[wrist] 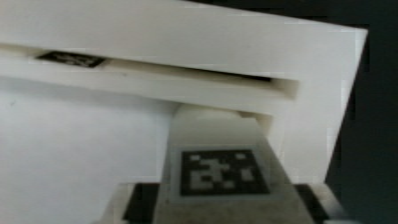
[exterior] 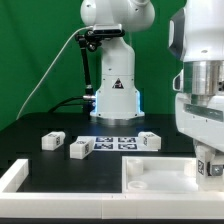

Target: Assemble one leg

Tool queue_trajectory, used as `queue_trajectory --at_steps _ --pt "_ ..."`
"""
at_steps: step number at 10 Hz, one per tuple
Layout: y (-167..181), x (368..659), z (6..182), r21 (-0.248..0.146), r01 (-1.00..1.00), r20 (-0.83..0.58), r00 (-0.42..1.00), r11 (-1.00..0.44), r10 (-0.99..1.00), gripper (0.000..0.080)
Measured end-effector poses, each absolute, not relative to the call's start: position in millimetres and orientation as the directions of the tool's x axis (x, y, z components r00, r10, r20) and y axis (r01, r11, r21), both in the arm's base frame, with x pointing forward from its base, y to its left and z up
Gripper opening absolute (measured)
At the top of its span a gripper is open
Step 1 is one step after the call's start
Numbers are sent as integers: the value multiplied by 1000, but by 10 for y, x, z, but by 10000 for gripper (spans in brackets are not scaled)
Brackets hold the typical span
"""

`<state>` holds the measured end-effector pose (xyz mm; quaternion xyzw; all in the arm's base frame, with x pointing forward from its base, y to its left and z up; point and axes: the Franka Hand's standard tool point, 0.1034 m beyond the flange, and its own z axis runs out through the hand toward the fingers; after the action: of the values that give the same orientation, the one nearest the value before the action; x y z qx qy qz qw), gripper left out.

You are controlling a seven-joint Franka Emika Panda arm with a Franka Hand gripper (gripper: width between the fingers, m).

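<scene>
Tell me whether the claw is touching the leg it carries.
Touching: in the wrist view the claw has both fingers pressed against the sides of the leg.

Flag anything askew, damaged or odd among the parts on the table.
Nothing stands out. Three loose legs lie scattered around the marker board, all looking intact. The gripper holds another leg against the white panel.

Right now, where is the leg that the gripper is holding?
The small white plastic leg with a black-and-white tag sits in the gripper at the exterior view's right, at the large flat white panel's right end.
</scene>
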<state>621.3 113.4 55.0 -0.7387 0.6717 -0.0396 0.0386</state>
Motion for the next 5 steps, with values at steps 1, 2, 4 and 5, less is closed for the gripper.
queue_trajectory --at_steps 1,2,4,5 --pt "1132 6213 550 -110 -993 -3 35 -35 -999 271" --pt "1136 6213 551 -110 -992 -20 -61 63 -998 271" --pt "1137 6212 549 -110 -992 -20 -64 65 -998 271" --pt "1134 6213 550 -111 -994 -16 -23 25 -1000 395"
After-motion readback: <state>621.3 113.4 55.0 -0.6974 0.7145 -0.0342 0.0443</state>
